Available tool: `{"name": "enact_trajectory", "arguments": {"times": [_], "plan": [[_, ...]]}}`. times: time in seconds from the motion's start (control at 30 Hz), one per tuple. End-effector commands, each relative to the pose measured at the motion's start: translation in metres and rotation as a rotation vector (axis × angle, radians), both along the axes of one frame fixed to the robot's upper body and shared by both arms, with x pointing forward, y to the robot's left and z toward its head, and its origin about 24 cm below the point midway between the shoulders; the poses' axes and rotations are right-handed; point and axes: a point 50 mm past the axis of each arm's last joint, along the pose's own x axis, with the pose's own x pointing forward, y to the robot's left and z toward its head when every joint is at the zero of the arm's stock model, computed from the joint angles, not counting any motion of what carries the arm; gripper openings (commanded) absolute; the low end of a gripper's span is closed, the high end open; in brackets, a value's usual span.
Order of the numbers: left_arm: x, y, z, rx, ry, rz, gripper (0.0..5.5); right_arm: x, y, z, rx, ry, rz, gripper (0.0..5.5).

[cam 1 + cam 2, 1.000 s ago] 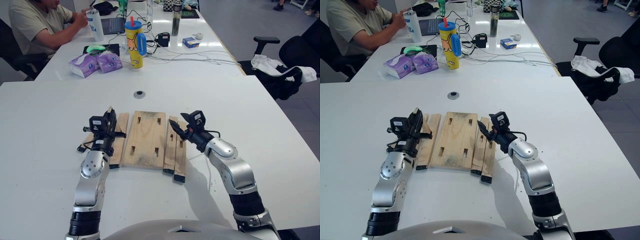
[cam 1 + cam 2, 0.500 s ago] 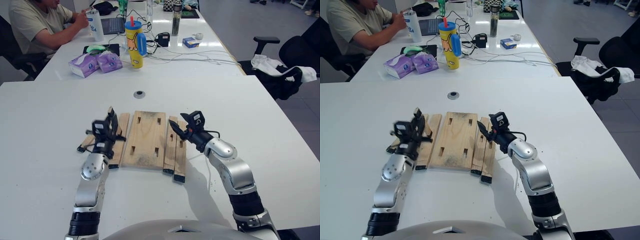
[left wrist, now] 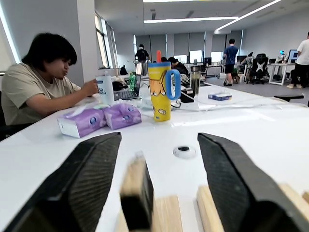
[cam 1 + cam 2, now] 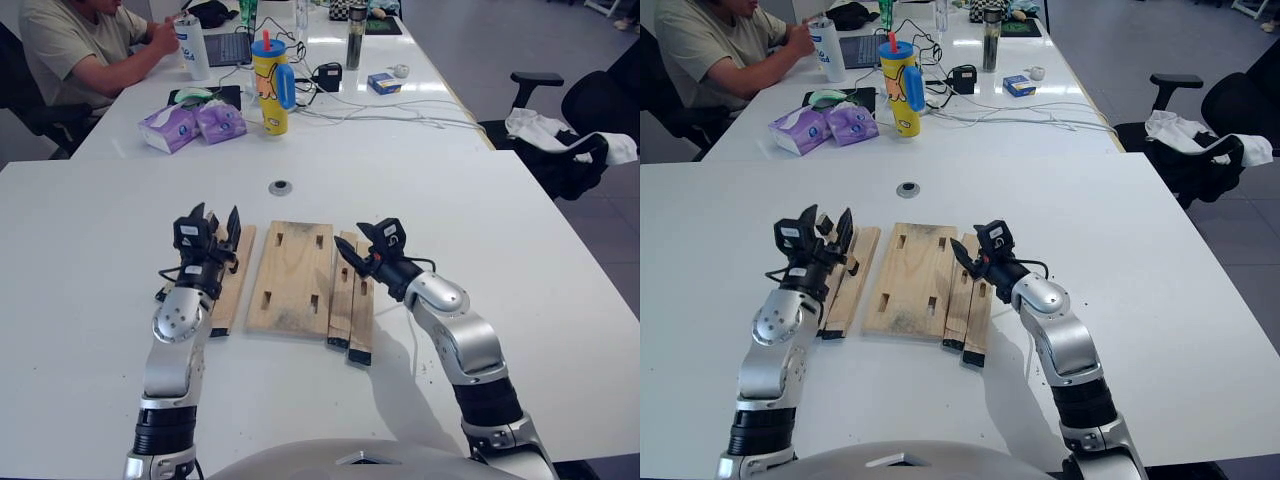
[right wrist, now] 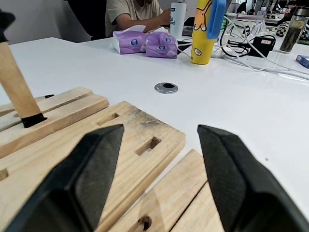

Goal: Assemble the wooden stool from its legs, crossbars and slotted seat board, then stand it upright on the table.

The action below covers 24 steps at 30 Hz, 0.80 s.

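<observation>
One joint begun, you judge: most assembly is left. Eye views: seat board (image 4: 291,278) flat on table (image 4: 90,250), legs (image 4: 350,300) loose beside it, left tool (image 4: 215,215) and right tool (image 4: 355,245) hover open. Left wrist: fingers (image 3: 82,183) straddle a wooden piece (image 3: 137,191), not touching. Right wrist: fingers (image 5: 227,179) spread over the board.

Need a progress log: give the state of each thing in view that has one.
seat board: flat, slots up, nothing fitted
right planks: flat, side by side
left planks: flat
wooden stick: tilted up, black end on left planks
left gripper: open
right gripper: open, empty
</observation>
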Motion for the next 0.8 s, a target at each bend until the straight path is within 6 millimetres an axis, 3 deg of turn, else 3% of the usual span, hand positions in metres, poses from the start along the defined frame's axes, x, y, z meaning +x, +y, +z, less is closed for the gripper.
{"name": "enact_trajectory", "arguments": {"times": [0.03,0.2,0.27,0.33,0.4,0.47,0.5,0.57,0.8], "plan": [[0.011,0.000,0.044,-0.004,-0.119,0.010,2.99,0.002,0.001,0.001,0.001,-0.005,0.003,2.85],[0.042,0.009,0.091,-0.078,-0.148,-0.026,2.99,0.001,0.003,0.000,0.004,-0.003,0.001,2.85],[0.053,0.013,0.099,-0.108,-0.102,-0.046,2.99,0.001,0.004,-0.001,0.004,-0.004,0.001,2.85],[0.063,0.014,0.075,-0.144,0.077,-0.070,2.99,0.002,0.005,0.000,0.004,-0.006,0.000,2.85],[0.058,0.011,0.018,-0.159,0.325,-0.083,2.99,0.002,0.007,0.000,0.007,-0.008,-0.002,2.85],[0.041,0.006,-0.042,-0.159,0.538,-0.092,2.99,0.001,0.008,-0.001,0.011,-0.006,-0.004,2.85],[0.033,0.004,-0.058,-0.172,0.581,-0.091,2.99,0.001,0.009,-0.002,0.010,-0.004,0.001,2.85],[0.027,-0.002,-0.064,-0.162,0.584,-0.096,2.99,0.002,0.009,-0.002,0.005,-0.002,0.006,2.85],[0.043,0.005,-0.043,-0.101,0.456,-0.052,2.99,0.003,0.010,-0.002,-0.001,-0.009,0.012,2.85]]}}
